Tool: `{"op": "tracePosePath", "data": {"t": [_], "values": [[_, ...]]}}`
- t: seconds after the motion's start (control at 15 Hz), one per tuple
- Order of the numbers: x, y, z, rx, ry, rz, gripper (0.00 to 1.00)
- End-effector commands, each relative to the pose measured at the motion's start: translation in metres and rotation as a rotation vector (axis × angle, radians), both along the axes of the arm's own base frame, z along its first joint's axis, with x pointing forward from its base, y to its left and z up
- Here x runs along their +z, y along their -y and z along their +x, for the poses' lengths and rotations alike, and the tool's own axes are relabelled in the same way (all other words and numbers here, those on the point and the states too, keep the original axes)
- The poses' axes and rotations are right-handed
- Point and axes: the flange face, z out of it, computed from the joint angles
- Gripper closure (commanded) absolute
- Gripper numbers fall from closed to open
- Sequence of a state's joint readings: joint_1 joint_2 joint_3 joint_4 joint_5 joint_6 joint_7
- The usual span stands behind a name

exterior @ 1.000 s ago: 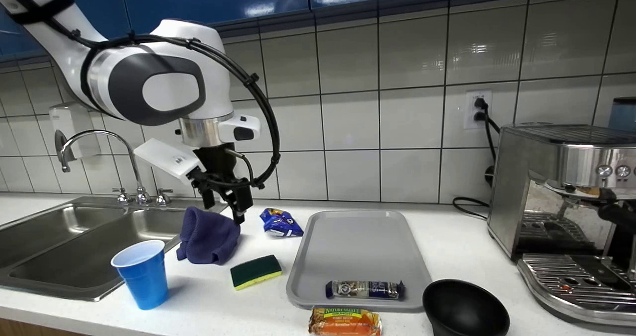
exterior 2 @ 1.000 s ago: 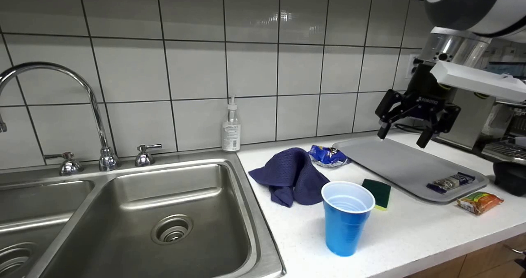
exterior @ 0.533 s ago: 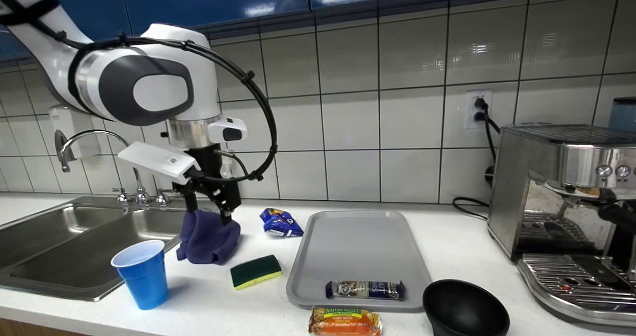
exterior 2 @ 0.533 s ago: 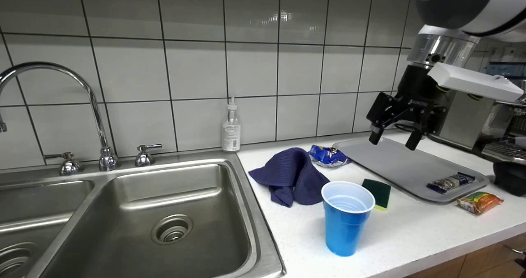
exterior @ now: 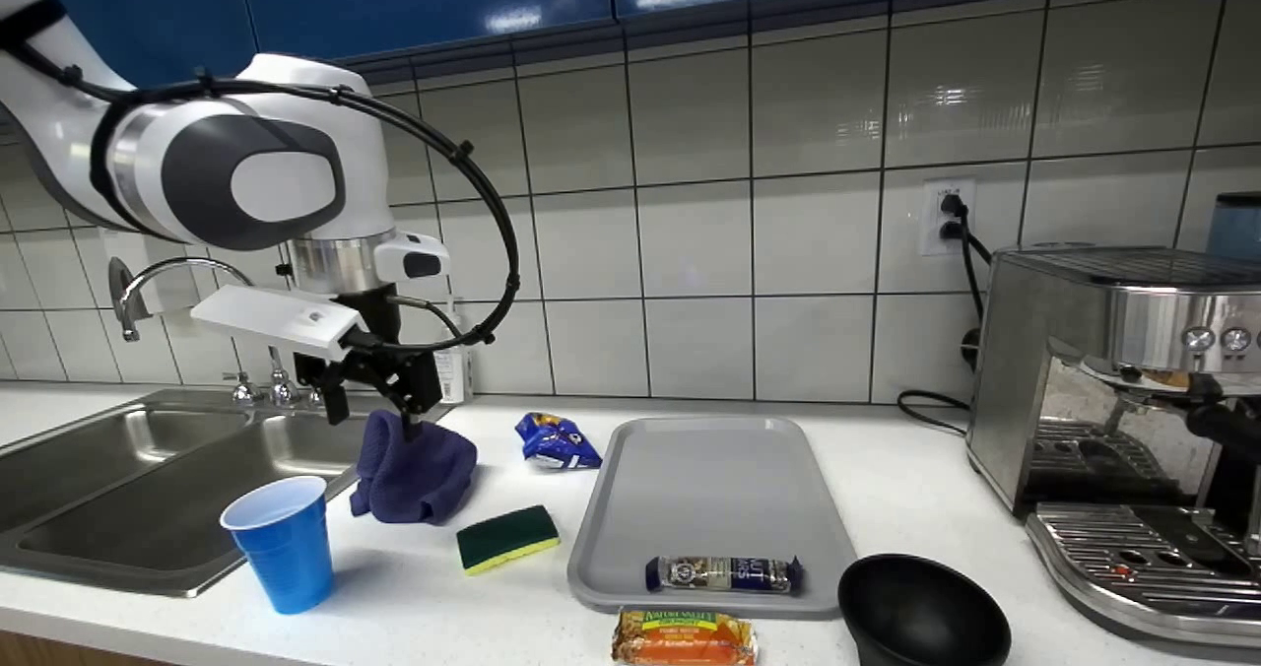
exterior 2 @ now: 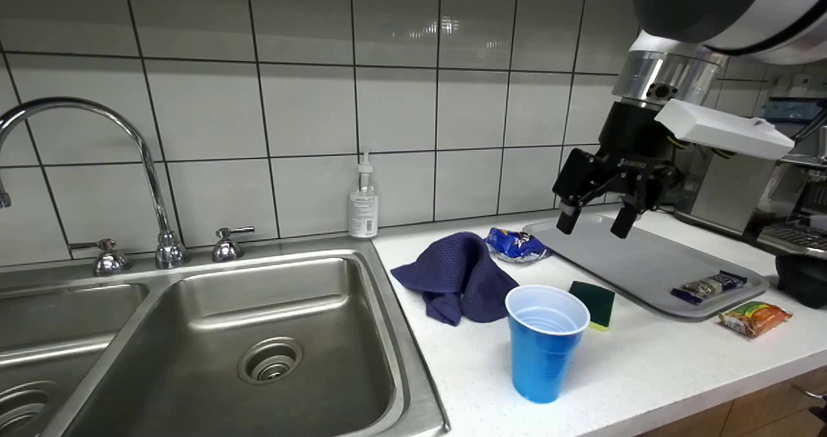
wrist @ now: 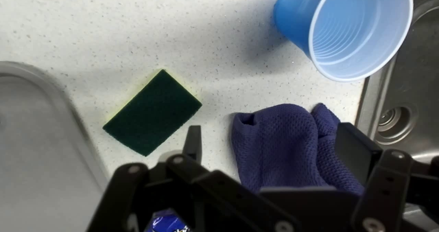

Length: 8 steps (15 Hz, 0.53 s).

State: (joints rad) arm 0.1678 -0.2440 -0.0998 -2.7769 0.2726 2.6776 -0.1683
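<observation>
Cloth [exterior 2: 452, 269] — blw tool [exterior 2: 595, 223], w/ gap.

Got a purplish-navy textured cloth [exterior 2: 460, 272], kinda scrunched into a heap on the counter [exterior 2: 639, 366] beside the sink [exterior 2: 194, 372].

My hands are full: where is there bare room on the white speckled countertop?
Between the flat grey tray and silver metal espresso machine, behind the round black bowl; also up front between the blue plastic cup and orange wrapped bar. Crowded: around the bunched purple cloth and flat green sponge, with the open black gripper above.
</observation>
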Motion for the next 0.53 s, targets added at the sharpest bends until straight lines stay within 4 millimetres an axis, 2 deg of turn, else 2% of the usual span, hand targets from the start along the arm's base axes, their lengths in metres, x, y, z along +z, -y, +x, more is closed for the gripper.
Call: {"op": "tracePosePath", "data": {"t": [0.0, 0.47], "values": [[0.002, -0.020, -0.001, 0.060, 0.013, 0.006, 0.00], [-0.007, -0.053, -0.004, 0.126, 0.016, -0.016, 0.00]]}}
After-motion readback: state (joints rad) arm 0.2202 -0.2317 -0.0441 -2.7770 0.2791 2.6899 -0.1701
